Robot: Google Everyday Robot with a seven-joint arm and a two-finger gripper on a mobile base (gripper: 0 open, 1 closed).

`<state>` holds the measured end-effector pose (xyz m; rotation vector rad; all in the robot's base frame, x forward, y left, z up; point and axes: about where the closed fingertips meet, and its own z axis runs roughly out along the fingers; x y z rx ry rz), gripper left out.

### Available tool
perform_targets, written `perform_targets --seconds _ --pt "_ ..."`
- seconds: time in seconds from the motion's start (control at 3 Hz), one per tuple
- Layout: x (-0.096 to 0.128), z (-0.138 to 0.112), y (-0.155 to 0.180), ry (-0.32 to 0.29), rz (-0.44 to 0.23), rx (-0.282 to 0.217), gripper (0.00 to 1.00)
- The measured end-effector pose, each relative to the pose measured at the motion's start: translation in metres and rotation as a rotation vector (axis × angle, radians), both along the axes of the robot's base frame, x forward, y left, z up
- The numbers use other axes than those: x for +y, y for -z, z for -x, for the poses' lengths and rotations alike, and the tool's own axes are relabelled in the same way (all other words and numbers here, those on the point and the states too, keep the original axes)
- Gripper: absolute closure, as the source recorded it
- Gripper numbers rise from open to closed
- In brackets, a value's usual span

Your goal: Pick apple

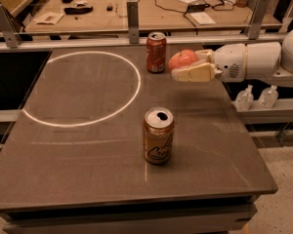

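Grey table | gripper clamped on apple (above the surface) | red can beside | gold can opened

Pincer gripping apple, just beside red can.

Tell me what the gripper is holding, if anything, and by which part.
The gripper grips the apple across its round body: one finger on the near side, the other behind it, right of the red soda can.
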<state>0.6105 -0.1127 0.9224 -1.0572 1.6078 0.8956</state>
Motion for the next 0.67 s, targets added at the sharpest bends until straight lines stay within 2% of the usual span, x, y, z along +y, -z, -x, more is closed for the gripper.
perform_targets --seconds 0.33,0.67 --pt "0.0004 -0.0038 -0.0128 -0.020 -0.046 -0.053 1.00" --pt "0.0003 -0.0039 -0.0129 -0.020 -0.046 -0.053 1.00"
